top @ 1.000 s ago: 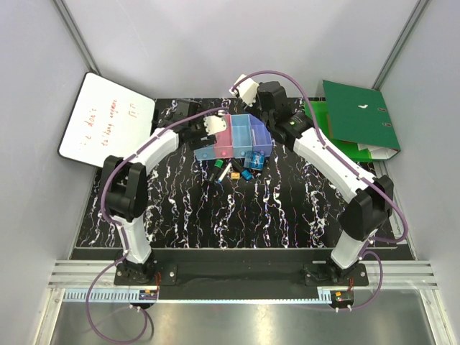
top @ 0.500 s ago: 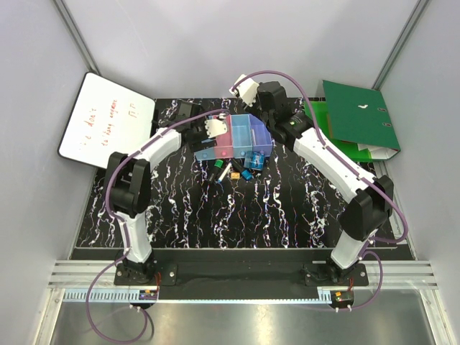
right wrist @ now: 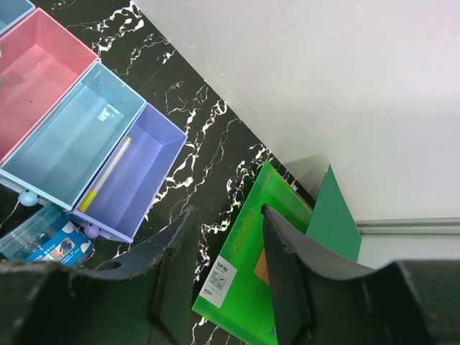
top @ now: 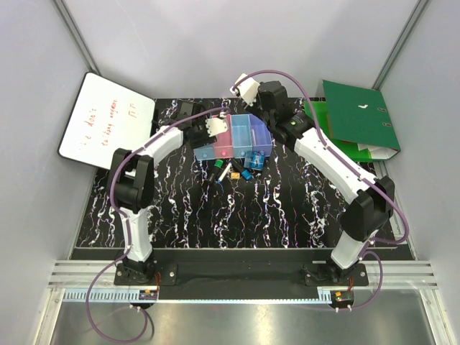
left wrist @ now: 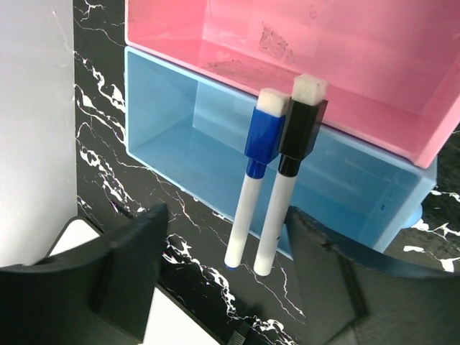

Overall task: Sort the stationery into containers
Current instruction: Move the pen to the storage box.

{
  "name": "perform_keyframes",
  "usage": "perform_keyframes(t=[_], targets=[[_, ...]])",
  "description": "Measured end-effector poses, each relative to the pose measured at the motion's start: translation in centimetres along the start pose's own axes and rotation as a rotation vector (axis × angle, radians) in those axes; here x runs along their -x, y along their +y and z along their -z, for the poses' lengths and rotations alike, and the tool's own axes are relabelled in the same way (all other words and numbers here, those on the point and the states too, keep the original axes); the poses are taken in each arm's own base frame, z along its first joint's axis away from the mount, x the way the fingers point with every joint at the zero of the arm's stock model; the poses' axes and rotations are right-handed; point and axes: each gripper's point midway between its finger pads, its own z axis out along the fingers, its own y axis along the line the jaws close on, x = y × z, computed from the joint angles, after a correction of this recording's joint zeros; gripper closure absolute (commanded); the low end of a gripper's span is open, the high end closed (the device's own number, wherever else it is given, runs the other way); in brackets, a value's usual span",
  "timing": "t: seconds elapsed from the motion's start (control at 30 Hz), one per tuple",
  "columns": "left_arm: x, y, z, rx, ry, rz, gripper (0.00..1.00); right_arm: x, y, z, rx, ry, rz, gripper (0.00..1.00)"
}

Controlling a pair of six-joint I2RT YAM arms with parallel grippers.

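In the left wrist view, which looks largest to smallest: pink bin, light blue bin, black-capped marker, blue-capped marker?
1. light blue bin and pink bin: alike; the pink one is cut by the frame.
2. black-capped marker, slightly longer.
3. blue-capped marker.

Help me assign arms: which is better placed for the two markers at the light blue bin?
Probably left: the left end effector, open, frames both markers; the right end effector hovers by the purple bin.

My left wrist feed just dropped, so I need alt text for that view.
A blue-capped marker and a black-capped marker lie side by side across the light blue bin, caps toward the pink bin, tails past its near wall. The left claw stands open on either side, touching neither.
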Motion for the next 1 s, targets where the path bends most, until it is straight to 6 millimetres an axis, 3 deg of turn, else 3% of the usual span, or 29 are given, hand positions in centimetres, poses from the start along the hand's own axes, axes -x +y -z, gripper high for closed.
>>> perform_keyframes(t=[0.43, 0.57, 0.67, 1.0], targets=[[-0.7, -0.4, -0.9, -0.016, 0.014, 0.007, 0.40, 0.1, -0.1, 0.1, -0.002, -0.002, -0.008, 0.53], [-0.8, -0.6, -1.0, -0.021, 0.017, 0.015, 0.50, 0.1, -0.1, 0.1, -0.002, -0.002, -0.009, 0.53], [-0.8, -0.7, -1.1, -0.021, 0.018, 0.023, 0.66, 0.1, -0.1, 0.1, -0.001, -0.003, -0.011, 0.53], [-0.8, -0.6, -1.0, -0.016, 0.019, 0.034, 0.81, 0.1, 0.0, 0.1, -0.001, -0.003, -0.014, 0.53]])
